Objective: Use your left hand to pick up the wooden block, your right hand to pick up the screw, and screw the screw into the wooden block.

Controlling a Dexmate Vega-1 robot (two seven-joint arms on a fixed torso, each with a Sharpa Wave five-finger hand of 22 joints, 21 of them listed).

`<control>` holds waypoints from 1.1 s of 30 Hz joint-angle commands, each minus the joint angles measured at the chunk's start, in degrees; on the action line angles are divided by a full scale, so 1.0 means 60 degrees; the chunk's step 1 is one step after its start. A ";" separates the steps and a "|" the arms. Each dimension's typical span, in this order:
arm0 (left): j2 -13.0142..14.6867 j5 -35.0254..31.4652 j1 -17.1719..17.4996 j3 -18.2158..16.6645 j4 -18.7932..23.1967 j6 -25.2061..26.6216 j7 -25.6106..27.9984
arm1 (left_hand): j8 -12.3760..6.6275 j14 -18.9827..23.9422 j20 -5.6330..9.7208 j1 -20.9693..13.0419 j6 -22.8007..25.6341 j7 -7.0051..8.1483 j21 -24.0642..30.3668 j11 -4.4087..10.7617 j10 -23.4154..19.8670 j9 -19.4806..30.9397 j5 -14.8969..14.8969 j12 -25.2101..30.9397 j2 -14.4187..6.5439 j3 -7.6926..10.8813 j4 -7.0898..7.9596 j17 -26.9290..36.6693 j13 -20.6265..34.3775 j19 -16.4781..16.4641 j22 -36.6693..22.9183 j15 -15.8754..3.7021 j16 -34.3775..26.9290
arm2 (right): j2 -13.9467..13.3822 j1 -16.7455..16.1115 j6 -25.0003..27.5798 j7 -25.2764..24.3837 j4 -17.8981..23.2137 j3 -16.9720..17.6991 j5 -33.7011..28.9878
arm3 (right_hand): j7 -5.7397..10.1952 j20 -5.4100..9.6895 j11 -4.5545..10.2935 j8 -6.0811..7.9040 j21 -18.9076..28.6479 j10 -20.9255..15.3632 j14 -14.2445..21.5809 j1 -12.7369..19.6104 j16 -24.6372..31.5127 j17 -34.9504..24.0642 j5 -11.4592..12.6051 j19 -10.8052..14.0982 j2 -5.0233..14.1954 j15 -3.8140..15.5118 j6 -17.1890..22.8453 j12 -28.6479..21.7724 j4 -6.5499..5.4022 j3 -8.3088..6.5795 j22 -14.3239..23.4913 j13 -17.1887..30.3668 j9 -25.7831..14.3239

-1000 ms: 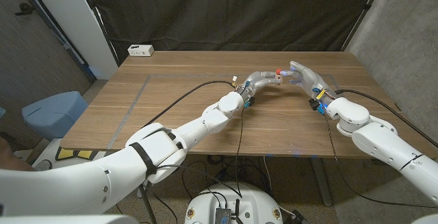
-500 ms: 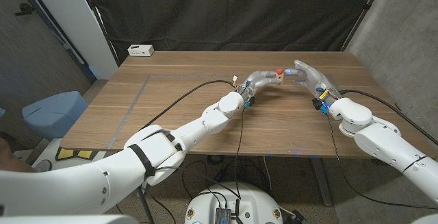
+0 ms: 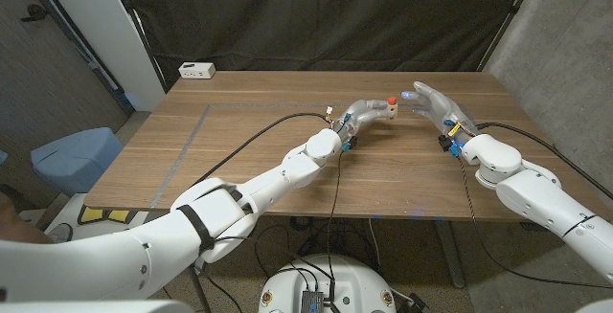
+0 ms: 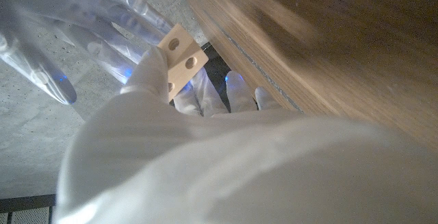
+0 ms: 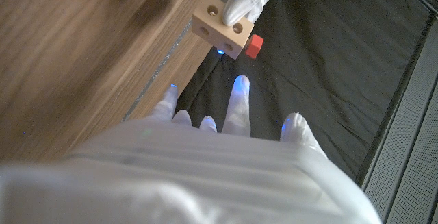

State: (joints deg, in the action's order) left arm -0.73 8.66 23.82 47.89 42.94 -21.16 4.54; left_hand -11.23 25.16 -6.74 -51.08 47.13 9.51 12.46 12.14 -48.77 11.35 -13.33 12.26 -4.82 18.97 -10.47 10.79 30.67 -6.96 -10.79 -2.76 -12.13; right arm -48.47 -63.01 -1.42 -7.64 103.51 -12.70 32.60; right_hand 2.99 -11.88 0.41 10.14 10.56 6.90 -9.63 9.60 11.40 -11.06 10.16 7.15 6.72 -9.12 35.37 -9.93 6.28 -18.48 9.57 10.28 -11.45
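Left hand (image 3: 362,114): fingers clamped on wooden block (image 3: 390,109), held above the table (image 3: 239,150) near its far side; red-headed screw (image 3: 391,98) seated in block. Right hand (image 3: 433,105): fingers spread, holding nothing, just beside block. No writing legible.

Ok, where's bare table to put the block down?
Free: the wide tabletop left of the left arm, up to the white box at the far corner. Crowded: far middle, where the left hand holds the wooden block beside the right hand.
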 commanded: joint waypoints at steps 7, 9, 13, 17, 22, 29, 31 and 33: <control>-0.0046 -0.0007 -0.0068 0.0005 -0.0135 -0.0014 -0.0029 | -0.0051 0.0072 0.0067 -0.0003 0.0261 -0.0058 0.0021 0.0021 -0.0071 0.0032 -0.0042 0.0075 -0.0094 0.0323 0.0260 0.0024 0.0057 -0.0020 -0.0032 -0.0439 -0.0040 | 0.0026 0.0566 0.0007 0.0596 -0.0405 -0.0320 0.0011 | 0.0026 -0.0023 -0.0048 -0.0034 -0.0071 0.0482 -0.0621 -0.0175 -0.0110 -0.0043 0.0016 -0.0357 -0.0035 -0.0076 -0.0458 0.0021 -0.0143 0.0016 0.0032 0.0016 0.0002; -0.0053 -0.0005 -0.0072 0.0003 -0.0147 -0.0015 -0.0021 | -0.0047 0.0067 0.0067 -0.0007 0.0249 -0.0060 0.0022 0.0022 -0.0072 0.0032 -0.0042 0.0075 -0.0093 0.0325 0.0257 0.0023 0.0057 -0.0022 -0.0032 -0.0435 -0.0038 | 0.0027 0.0624 -0.0036 0.0691 -0.0465 -0.0366 0.0003 | 0.0033 -0.0033 -0.0052 -0.0026 -0.0082 0.0517 -0.0667 -0.0196 -0.0118 -0.0047 0.0017 -0.0412 -0.0040 -0.0092 -0.0486 0.0016 -0.0153 0.0024 0.0032 0.0016 0.0003; -0.0057 -0.0003 -0.0073 0.0005 -0.0159 -0.0007 -0.0023 | -0.0051 0.0067 0.0068 0.0001 0.0260 -0.0060 0.0022 0.0023 -0.0074 0.0032 -0.0041 0.0077 -0.0092 0.0320 0.0262 0.0025 0.0057 -0.0022 -0.0032 -0.0437 -0.0039 | 0.0021 0.0738 0.0051 0.0785 -0.0484 -0.0435 0.0044 | 0.0040 -0.0038 -0.0065 -0.0006 -0.0080 0.0596 -0.0732 -0.0254 -0.0118 -0.0058 0.0019 -0.0469 -0.0047 -0.0105 -0.0527 0.0008 -0.0186 0.0045 0.0034 0.0017 0.0005; -0.0055 0.0003 -0.0061 0.0000 -0.0141 0.0012 -0.0008 | -0.0048 0.0061 0.0059 0.0002 0.0252 -0.0070 0.0021 0.0023 -0.0068 0.0032 -0.0042 0.0074 -0.0102 0.0325 0.0265 0.0026 0.0057 -0.0020 -0.0032 -0.0439 -0.0037 | -0.0006 0.0827 0.0108 0.0896 -0.0500 -0.0493 0.0075 | 0.0036 -0.0039 -0.0074 0.0008 -0.0084 0.0639 -0.0797 -0.0305 -0.0123 -0.0068 0.0021 -0.0524 -0.0052 -0.0094 -0.0548 0.0000 -0.0218 0.0063 0.0034 0.0018 0.0007; -0.0049 0.0003 -0.0059 0.0001 -0.0134 0.0012 -0.0009 | -0.0050 0.0065 0.0065 0.0010 0.0258 -0.0070 0.0021 0.0023 -0.0066 0.0032 -0.0043 0.0074 -0.0108 0.0329 0.0272 0.0026 0.0058 -0.0020 -0.0032 -0.0431 -0.0037 | -0.0019 0.0954 0.0136 0.1047 -0.0556 -0.0585 0.0085 | 0.0043 -0.0039 -0.0078 0.0024 -0.0082 0.0699 -0.0846 -0.0363 -0.0117 -0.0079 0.0024 -0.0573 -0.0058 -0.0083 -0.0566 -0.0005 -0.0253 0.0083 0.0035 0.0019 0.0009; -0.0060 0.0005 -0.0071 0.0002 -0.0168 -0.0018 -0.0019 | -0.0054 0.0070 0.0071 0.0006 0.0266 -0.0060 0.0022 0.0024 -0.0071 0.0032 -0.0043 0.0076 -0.0088 0.0329 0.0260 0.0019 0.0058 -0.0022 -0.0032 -0.0436 -0.0033 | -0.0029 0.1086 0.0167 0.1190 -0.0627 -0.0688 0.0093 | 0.0042 -0.0037 -0.0083 0.0037 -0.0081 0.0741 -0.0887 -0.0422 -0.0109 -0.0089 0.0029 -0.0628 -0.0062 -0.0076 -0.0588 -0.0015 -0.0290 0.0103 0.0036 0.0019 0.0011; -0.0058 -0.0006 -0.0074 0.0008 -0.0167 -0.0015 -0.0011 | -0.0052 0.0070 0.0066 0.0011 0.0262 -0.0067 0.0021 0.0024 -0.0073 0.0032 -0.0043 0.0076 -0.0088 0.0328 0.0263 0.0020 0.0058 -0.0022 -0.0032 -0.0434 -0.0034 | -0.0015 0.1113 0.0146 0.1220 -0.0662 -0.0708 0.0100 | 0.0036 -0.0035 -0.0083 0.0044 -0.0076 0.0745 -0.0893 -0.0441 -0.0103 -0.0092 0.0031 -0.0635 -0.0066 -0.0078 -0.0589 -0.0023 -0.0300 0.0110 0.0036 0.0019 0.0012; -0.0058 0.0002 -0.0071 0.0003 -0.0163 -0.0011 -0.0015 | -0.0053 0.0075 0.0070 0.0011 0.0263 -0.0064 0.0022 0.0023 -0.0075 0.0032 -0.0043 0.0076 -0.0090 0.0327 0.0263 0.0021 0.0055 -0.0023 -0.0032 -0.0442 -0.0037 | -0.0012 0.1142 0.0144 0.1249 -0.0686 -0.0733 0.0098 | 0.0039 -0.0034 -0.0083 0.0049 -0.0073 0.0753 -0.0907 -0.0452 -0.0103 -0.0093 0.0033 -0.0640 -0.0068 -0.0064 -0.0587 -0.0026 -0.0306 0.0114 0.0036 0.0019 0.0012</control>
State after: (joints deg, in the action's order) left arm -1.01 8.63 23.48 47.92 42.08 -21.13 4.48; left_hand -11.24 25.16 -6.74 -50.87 47.12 9.51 12.46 12.19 -48.78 11.32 -13.41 12.27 -4.62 18.97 -10.47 10.79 30.67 -6.96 -10.79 -2.75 -12.13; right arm -48.50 -57.38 -0.78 -1.48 100.14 -16.20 33.03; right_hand 3.08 -11.88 0.00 10.15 10.14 9.74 -9.84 7.47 10.96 -11.34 10.16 3.87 6.42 -9.32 32.00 -9.93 4.97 -17.71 9.57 10.27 -11.18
